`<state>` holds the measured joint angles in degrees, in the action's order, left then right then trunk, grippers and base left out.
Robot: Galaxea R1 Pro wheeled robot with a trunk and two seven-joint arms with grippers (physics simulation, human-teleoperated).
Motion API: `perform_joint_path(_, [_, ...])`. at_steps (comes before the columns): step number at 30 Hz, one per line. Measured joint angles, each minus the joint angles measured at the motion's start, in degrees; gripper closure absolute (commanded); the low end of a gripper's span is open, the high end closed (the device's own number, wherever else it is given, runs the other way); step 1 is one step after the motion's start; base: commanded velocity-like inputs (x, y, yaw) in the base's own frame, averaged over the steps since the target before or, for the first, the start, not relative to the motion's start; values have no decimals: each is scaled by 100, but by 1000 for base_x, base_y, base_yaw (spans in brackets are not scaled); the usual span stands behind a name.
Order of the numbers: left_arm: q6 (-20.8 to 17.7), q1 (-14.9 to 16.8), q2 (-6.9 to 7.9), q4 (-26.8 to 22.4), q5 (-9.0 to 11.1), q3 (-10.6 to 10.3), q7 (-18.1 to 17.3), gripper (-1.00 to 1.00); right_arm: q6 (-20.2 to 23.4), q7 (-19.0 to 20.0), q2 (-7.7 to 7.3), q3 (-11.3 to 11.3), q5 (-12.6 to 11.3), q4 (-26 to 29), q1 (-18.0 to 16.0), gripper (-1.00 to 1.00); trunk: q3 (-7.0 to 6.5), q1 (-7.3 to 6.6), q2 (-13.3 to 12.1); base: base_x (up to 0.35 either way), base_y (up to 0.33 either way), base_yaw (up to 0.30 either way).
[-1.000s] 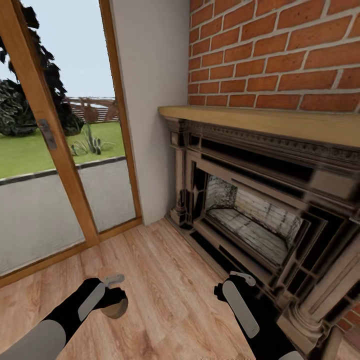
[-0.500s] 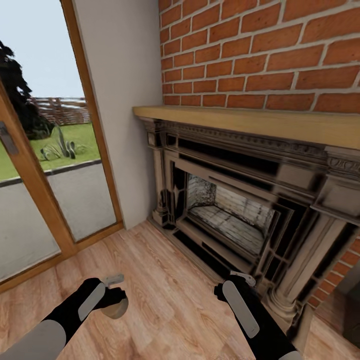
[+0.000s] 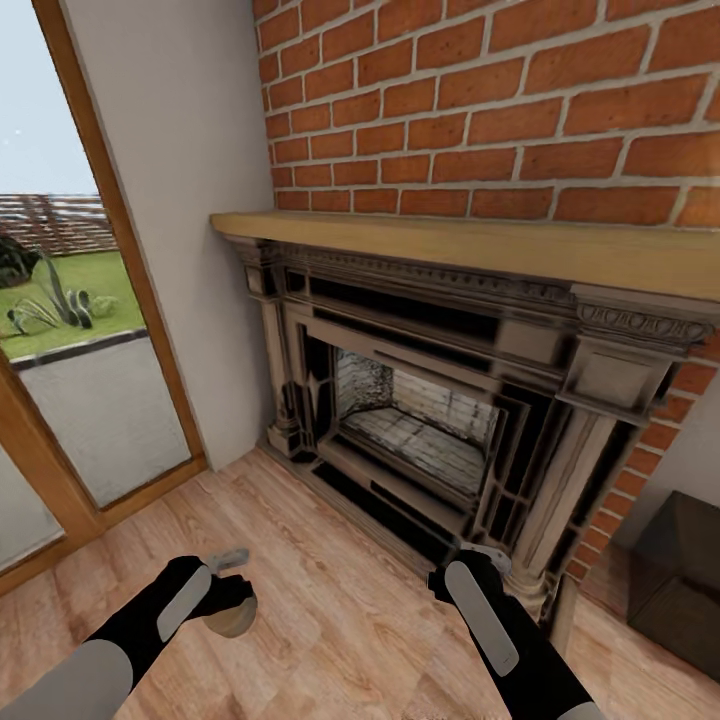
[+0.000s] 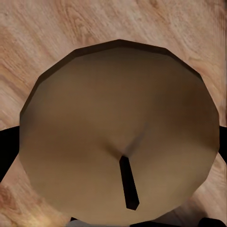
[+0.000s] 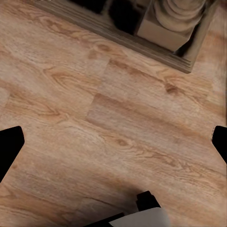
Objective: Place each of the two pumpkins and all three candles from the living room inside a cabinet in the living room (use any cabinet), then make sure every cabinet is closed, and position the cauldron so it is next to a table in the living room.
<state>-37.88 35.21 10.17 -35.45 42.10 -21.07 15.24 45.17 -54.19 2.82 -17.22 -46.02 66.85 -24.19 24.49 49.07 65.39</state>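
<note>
Candle sits clamped in my left jaws, low at the lower left of the head view, where it peeks out as a tan stub under my black wrist. From my left wrist camera I see its flat beige end face, many-sided round, with a thin dark wick lying across it; my black fingers press in at both edges. Its sides and height are hidden from that angle.

My left arm reaches forward and slightly inward over the wooden floor, forearm cut off by the bottom edge. My right arm stretches forward at the lower right, a pale strip along its top, and my right jaws end just in front of the fireplace base. Through the right wrist camera my two dark fingertips stand wide apart at opposite edges, with bare planks between them and the foot of a fireplace column beyond.

Above the mantel rises a brick wall. A glass door fills the left side. At the lower right a dark box-like piece is cut off by the frame; I cannot tell what it is.
</note>
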Motion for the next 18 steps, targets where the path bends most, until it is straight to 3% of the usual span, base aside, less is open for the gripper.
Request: perform_joint_path(18, [0,0,12,0,1,0,3,100,0,8,0,0,0,0,0,-100,0,0,0,0,0,-277])
